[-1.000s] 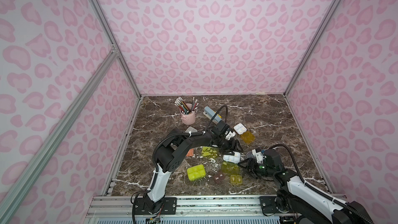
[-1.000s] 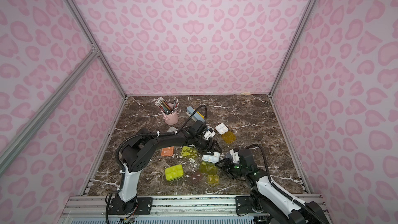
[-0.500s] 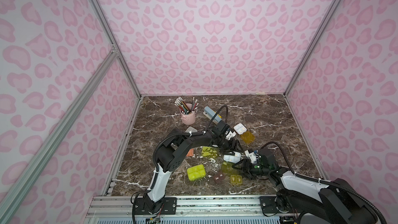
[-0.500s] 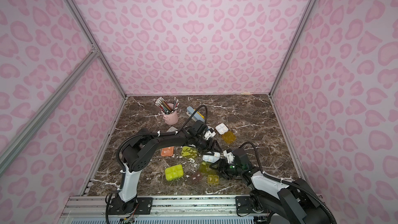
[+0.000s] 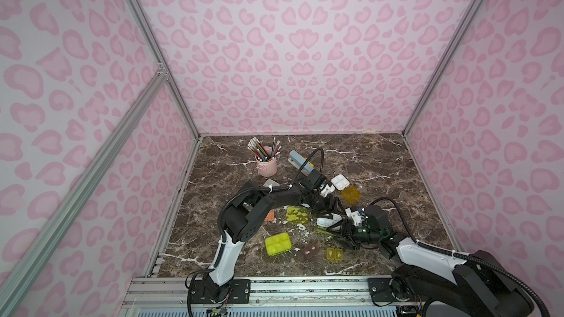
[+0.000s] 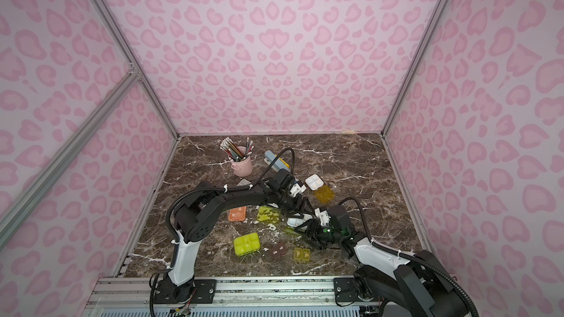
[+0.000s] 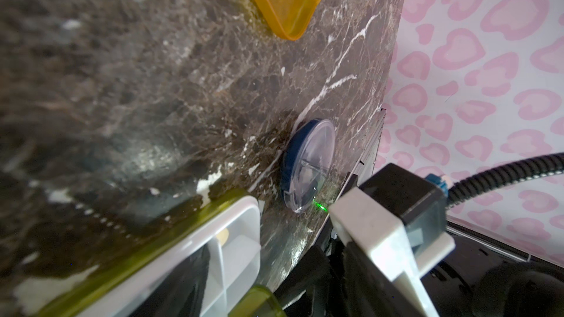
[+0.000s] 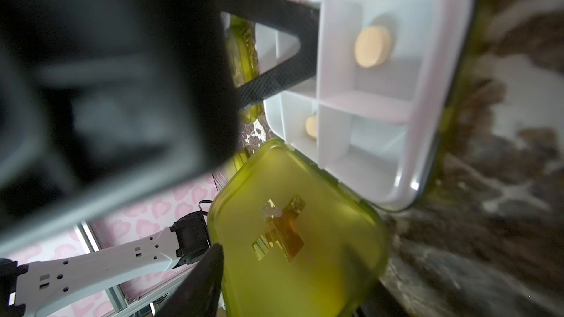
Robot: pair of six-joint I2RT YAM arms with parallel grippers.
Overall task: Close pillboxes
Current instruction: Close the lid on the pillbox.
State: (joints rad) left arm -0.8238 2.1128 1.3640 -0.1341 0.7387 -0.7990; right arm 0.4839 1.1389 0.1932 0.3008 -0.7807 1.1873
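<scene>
An open pillbox lies mid-table: a white divided tray holding tablets, with its lime lid half raised. My right gripper is open and straddles that lid; one finger is beside the lid's edge and the other shows dimly through it. My left gripper is open above the tray, with one finger reaching into it. Another pillbox, a white tray with an amber lid, lies open behind them.
At the front lie a closed lime box, a brown one and a small yellow one. A lime lid and a salmon box lie under the left arm. A round blue box, a pencil cup and a stapler are around.
My right gripper has moved left to the open pillbox and now has the lime lid between its fingers. The left arm has stayed where it was.
</scene>
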